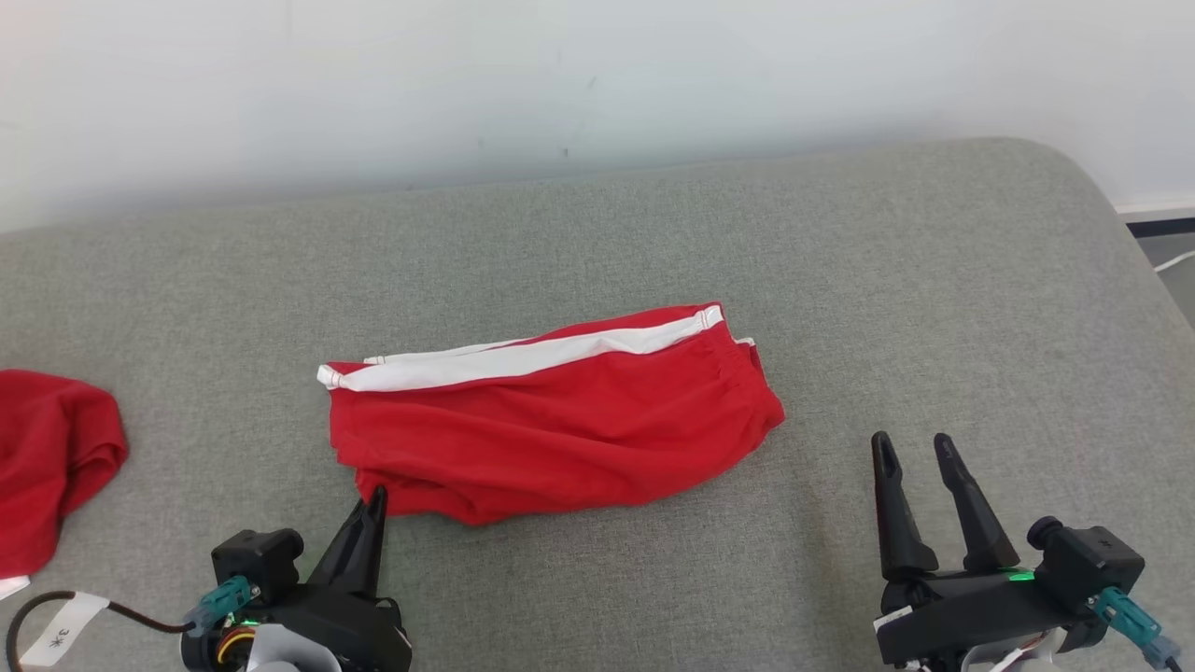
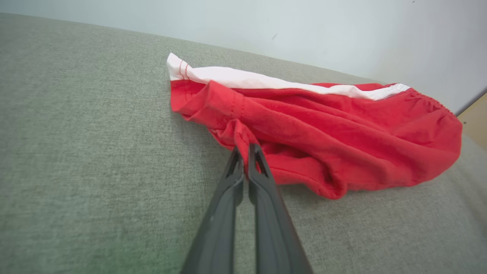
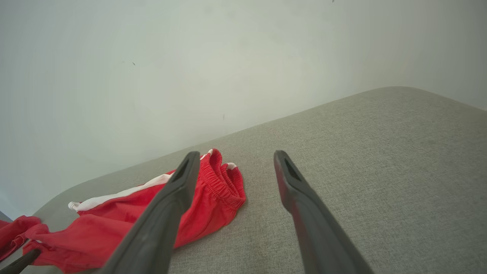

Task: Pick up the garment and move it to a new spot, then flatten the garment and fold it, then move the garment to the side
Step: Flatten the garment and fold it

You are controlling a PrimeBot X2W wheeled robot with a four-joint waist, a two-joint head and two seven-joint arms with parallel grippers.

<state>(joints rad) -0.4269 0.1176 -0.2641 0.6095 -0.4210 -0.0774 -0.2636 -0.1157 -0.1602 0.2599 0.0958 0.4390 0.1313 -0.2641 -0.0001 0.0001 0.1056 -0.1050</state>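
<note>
While the left end effector (image 1: 376, 499) sits clamped shut on the near-left corner of the garment (image 1: 551, 429), the right end effector (image 1: 913, 443) hangs in the lower right of the head view, fingers spread wide and nothing between them. The garment is a pair of red shorts with a white side stripe, lying mid-frame on the grey fabric surface (image 1: 840, 280). They look folded into a compact band, but my read is we're still at the flatten-and-fold stage.

The long axis runs left to right across the frame, climbing a touch toward the upper right, with the stripe along the far edge. The left arm is the nearer one, no contest: it's on the cloth at the lower-left end. The right stands apart, below and right of the waistband end. A drag from that one corner could well pull the fold open, so a second hold at the waistband looks wise.

The left wrist view gives the clincher, a ridge of the garment (image 2: 342, 144) drawn in between the closed tips of the left end effector (image 2: 245, 150); the head view just has tip meeting hem. The right wrist view adds the gathered elastic of the garment (image 3: 224, 186), lying just inside the left finger of the open right end effector (image 3: 236, 153). Another red cloth (image 1: 56, 448) lies at the far left edge, well apart.
</note>
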